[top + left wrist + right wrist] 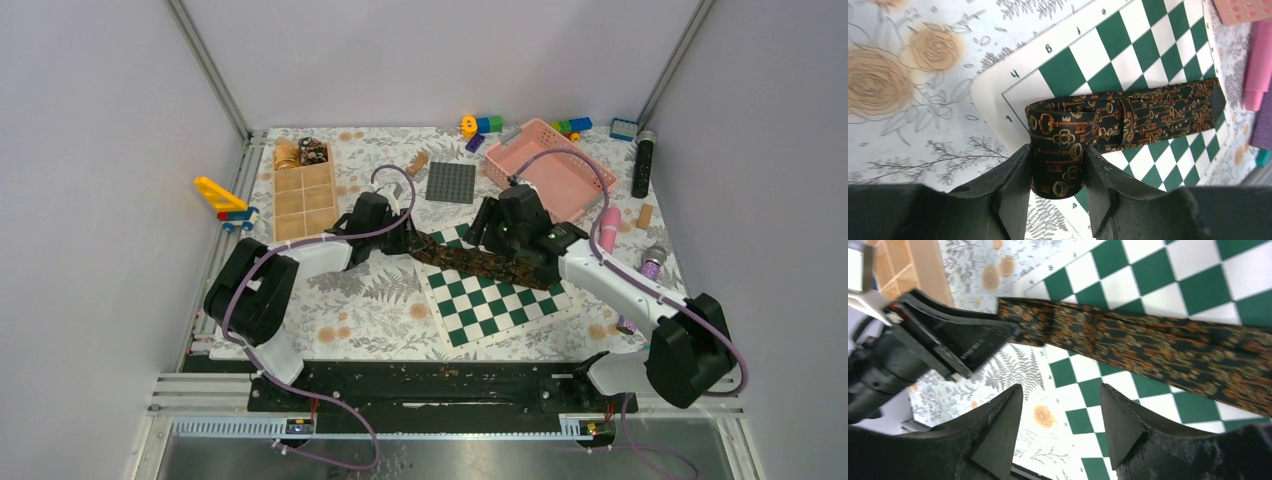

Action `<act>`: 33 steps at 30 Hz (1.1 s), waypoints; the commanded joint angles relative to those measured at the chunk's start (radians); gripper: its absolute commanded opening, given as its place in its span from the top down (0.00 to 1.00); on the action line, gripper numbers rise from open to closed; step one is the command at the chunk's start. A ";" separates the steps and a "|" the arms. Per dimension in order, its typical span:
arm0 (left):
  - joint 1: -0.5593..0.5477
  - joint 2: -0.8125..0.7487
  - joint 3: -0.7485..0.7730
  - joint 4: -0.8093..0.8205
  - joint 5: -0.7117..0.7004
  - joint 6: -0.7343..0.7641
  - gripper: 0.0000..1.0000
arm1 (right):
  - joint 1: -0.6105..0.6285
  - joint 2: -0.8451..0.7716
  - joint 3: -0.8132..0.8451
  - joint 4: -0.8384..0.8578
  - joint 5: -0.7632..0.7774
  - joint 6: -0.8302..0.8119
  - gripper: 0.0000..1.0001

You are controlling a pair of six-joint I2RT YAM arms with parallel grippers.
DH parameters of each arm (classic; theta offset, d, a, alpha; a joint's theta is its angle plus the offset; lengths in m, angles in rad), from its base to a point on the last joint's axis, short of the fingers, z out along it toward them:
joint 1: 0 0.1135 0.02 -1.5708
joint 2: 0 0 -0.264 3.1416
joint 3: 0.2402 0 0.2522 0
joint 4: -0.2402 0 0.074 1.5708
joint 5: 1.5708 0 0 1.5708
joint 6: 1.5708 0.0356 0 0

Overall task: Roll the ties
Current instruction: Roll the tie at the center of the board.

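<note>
Left wrist: both fingers clamp the folded tie [1148, 112].

The left gripper [1058, 152], clamped on the folded end of the tie [1148, 112], blocks the left corner of the chessboard [495, 305]. The right gripper [1060, 390] hangs over the strip, nothing between its parted jaws. The board's near half lies bare. Behind, a grey studded plate [451, 182] and a pink basket [545, 170] hem things in. A wooden tray [305, 195] stands off left.
</note>
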 commanded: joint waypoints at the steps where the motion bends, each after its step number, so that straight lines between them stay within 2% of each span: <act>1: -0.015 -0.054 0.092 -0.167 -0.148 0.092 0.60 | -0.018 -0.081 -0.056 -0.089 0.093 -0.061 0.35; 10: -0.089 -0.039 0.213 -0.391 -0.399 0.193 0.61 | -0.032 -0.162 -0.107 -0.115 0.129 -0.079 0.35; 21: -0.207 0.014 0.327 -0.550 -0.648 0.289 0.62 | -0.035 -0.229 -0.112 -0.146 0.169 -0.089 0.35; 33: -0.278 0.107 0.418 -0.647 -0.802 0.308 0.62 | -0.038 -0.320 -0.096 -0.194 0.189 -0.098 0.35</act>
